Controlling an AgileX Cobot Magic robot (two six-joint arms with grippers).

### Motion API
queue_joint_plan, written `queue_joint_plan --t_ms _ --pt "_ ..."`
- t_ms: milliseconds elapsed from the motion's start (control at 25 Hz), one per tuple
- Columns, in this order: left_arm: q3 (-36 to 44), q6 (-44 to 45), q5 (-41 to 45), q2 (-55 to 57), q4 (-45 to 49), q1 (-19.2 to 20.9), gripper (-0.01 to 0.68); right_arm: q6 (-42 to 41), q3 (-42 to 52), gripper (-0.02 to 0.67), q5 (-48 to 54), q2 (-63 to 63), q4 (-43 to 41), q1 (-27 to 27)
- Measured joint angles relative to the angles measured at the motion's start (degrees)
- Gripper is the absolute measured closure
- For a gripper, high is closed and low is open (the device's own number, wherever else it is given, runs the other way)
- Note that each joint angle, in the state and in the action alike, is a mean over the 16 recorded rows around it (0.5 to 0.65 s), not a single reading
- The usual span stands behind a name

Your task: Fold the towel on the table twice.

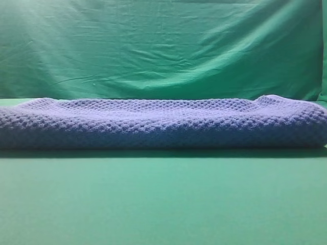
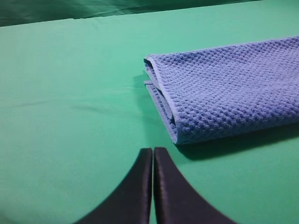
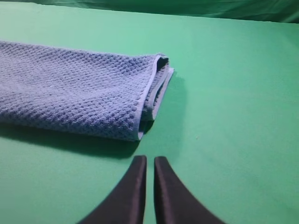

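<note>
Green table [image 1: 163, 204] bears folded towel [image 1: 163, 125], lengthwise left to right.

Towel [image 1: 163, 122] lies on the table [image 1: 163, 204], folded into stacked layers, running left to right across almost the whole exterior view. Backdrop cloth [image 1: 163, 46] hangs behind it, past the table's far edge. Bare table in front of the towel. Left wrist view: left gripper [image 2: 153, 154] sits over the table just in front of the towel's left end, apart from it. Right wrist view: right gripper [image 3: 150, 161] sits just in front of the towel's right end, also apart. Layer edges show at both ends.
</note>
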Motion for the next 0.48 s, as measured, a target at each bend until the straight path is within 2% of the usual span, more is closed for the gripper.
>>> queue_joint_plan --t_ms 480 --pt "0.01 -0.1 -0.03 0.0 0.0 6.37 0.673 0.0 0.0 0.649 0.33 -2.33 0.05 -12.42"
